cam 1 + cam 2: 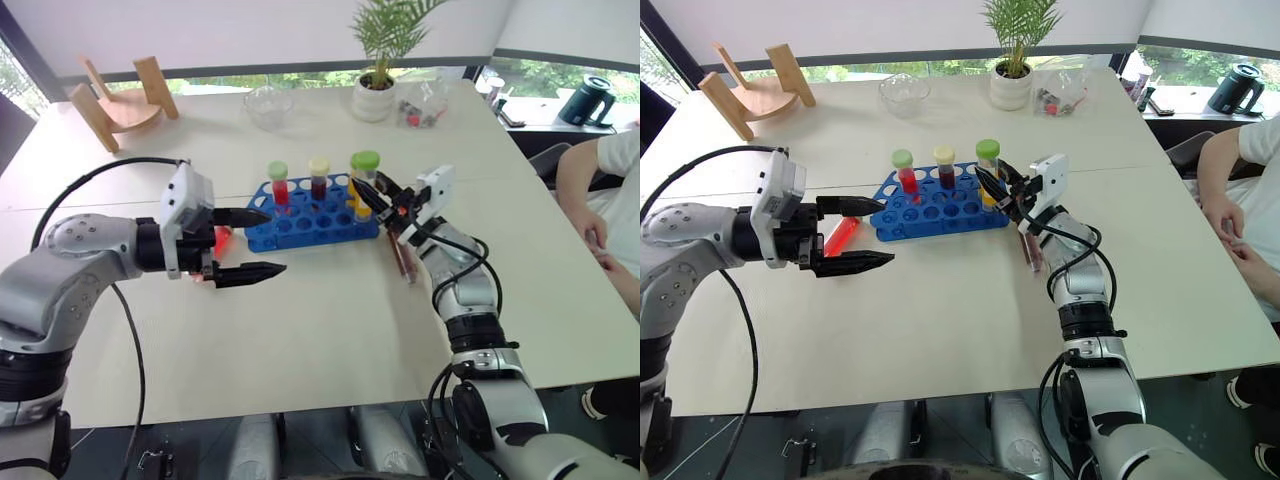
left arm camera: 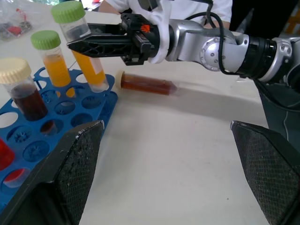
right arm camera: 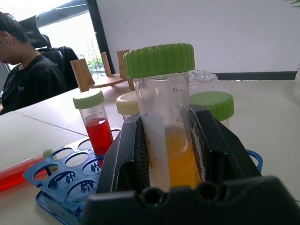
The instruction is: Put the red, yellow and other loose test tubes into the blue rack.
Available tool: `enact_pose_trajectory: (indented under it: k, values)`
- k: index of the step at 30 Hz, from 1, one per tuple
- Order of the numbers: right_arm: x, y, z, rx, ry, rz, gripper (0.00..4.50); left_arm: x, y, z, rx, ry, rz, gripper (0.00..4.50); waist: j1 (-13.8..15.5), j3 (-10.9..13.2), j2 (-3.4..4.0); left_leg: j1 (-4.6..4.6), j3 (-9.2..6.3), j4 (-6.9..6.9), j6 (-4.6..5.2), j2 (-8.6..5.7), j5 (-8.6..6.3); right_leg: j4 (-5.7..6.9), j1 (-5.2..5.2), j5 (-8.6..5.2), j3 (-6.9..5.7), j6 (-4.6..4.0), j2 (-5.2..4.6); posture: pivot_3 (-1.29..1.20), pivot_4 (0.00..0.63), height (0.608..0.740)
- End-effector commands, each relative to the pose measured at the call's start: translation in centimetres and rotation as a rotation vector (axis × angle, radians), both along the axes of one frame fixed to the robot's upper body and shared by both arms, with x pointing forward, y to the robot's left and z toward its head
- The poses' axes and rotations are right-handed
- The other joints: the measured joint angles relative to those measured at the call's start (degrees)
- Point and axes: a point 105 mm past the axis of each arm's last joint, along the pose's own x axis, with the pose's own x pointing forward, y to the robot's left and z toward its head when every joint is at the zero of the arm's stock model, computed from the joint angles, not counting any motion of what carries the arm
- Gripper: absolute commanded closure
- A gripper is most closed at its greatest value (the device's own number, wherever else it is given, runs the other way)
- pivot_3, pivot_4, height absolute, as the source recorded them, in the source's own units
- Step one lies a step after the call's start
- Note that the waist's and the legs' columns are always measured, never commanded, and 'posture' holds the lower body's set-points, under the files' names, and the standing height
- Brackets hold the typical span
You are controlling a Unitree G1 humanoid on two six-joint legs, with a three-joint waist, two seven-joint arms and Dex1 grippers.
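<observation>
Left eye view: white table (image 1: pixel 300 340), windows behind, plant (image 1: pixel 385 45) on far edge.

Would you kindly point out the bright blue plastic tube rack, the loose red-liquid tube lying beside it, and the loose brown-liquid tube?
Bright blue plastic tube rack (image 1: pixel 940 212), right eye view, holed top.
Loose red-liquid tube (image 1: pixel 841 236), right eye view, mid-body.
Loose brown-liquid tube (image 2: pixel 147 83), left wrist view, mid-body.

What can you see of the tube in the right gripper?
The yellow-liquid tube is clear plastic with a ribbed green screw cap, printed graduations and a white label strip, roughly half full. The right gripper is shut on its body below the cap. It stands near upright, its tip in a hole at the blue rack's right end, beside another green-capped tube.
</observation>
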Motion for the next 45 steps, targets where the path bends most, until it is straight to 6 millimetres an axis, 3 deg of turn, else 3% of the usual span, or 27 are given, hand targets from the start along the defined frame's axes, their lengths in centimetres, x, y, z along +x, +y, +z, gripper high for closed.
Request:
enact_pose_trajectory:
  k: [1,9,16,17,20,23,27,29,35,45]
  values:
    - [0.1,0.0,0.8,-0.003,-0.04,-0.003,3.66,-0.4,0.3,1.0,0.002,-0.045,0.01,0.0,-0.03,0.0,0.0,0.0,0.0,0.0,0.0,0.0,0.0,0.0,0.0,0.0,0.0,0.0,0.0,0.0,0.15,0.74]
    - [0.0,-0.3,0.3,-0.013,-0.026,-0.002,3.66,-0.5,0.3,0.9,0.001,-0.042,0.012,0.0,-0.02,0.0,0.0,0.0,0.01,0.0,0.0,0.0,0.0,0.0,0.0,0.0,0.01,0.0,0.0,0.0,0.15,0.74]
    - [-0.4,-0.5,-0.4,-0.053,0.023,0.009,0.32,-0.5,0.3,0.8,0.0,-0.037,0.013,0.0,0.07,0.0,0.0,0.01,0.01,0.0,0.0,0.0,0.0,0.0,0.0,0.0,0.01,0.0,0.0,0.0,0.15,0.74]
    - [-0.6,-1.0,-0.3,-0.095,0.034,-0.004,0.05,-0.4,0.3,0.8,0.0,-0.037,0.013,0.0,0.1,0.0,0.0,0.01,0.01,0.0,0.0,0.0,0.0,0.0,0.0,0.0,0.01,0.0,0.0,0.0,0.15,0.74]
    - [-1.6,-2.3,-0.1,-0.294,0.055,-0.036,0.05,-0.3,0.3,0.8,-0.002,-0.038,0.015,0.0,0.46,0.01,0.02,-0.01,0.02,0.01,0.0,-0.02,0.0,-0.01,0.01,0.0,0.02,0.0,-0.03,0.0,0.15,0.74]
    - [-3.0,-4.6,3.2,-0.434,0.201,-0.017,0.05,-0.2,0.2,0.6,-0.003,-0.036,0.008,0.0,0.41,0.04,0.07,-0.02,0.07,0.06,0.0,-0.04,0.0,-0.01,0.02,0.0,0.05,0.01,-0.06,0.0,0.15,0.74]
    - [-3.2,-6.5,3.7,-0.559,0.615,-0.106,0.05,0.0,-0.1,0.4,-0.008,-0.04,-0.003,0.0,-0.33,0.03,0.05,0.14,0.08,0.03,0.02,0.0,-0.01,0.02,0.02,0.01,0.14,-0.05,0.05,0.0,0.15,0.74]
    - [-3.5,-6.2,3.6,-0.556,0.782,-0.111,0.05,0.1,-0.4,0.3,-0.015,-0.043,-0.009,0.0,-0.66,0.0,0.0,0.21,0.02,-0.08,0.03,0.05,0.0,0.03,0.02,0.0,0.15,-0.17,0.16,0.0,0.15,0.74]
    - [-2.9,-5.2,1.4,-0.571,1.075,-0.154,0.05,0.3,-0.8,-0.1,-0.024,-0.052,-0.011,0.0,-0.96,0.0,-0.02,0.08,0.03,-0.08,0.08,0.05,-0.03,-0.01,-0.02,-0.05,0.09,-0.24,0.12,0.0,0.15,0.74]
    - [-0.9,-4.4,-3.2,-0.67,1.128,-0.219,0.05,-0.1,-0.7,-0.2,-0.026,-0.064,0.014,0.0,-1.15,-0.01,-0.07,-0.01,0.04,-0.08,0.09,0.04,-0.04,-0.04,-0.09,-0.05,0.08,-0.21,0.08,0.0,0.15,0.74]
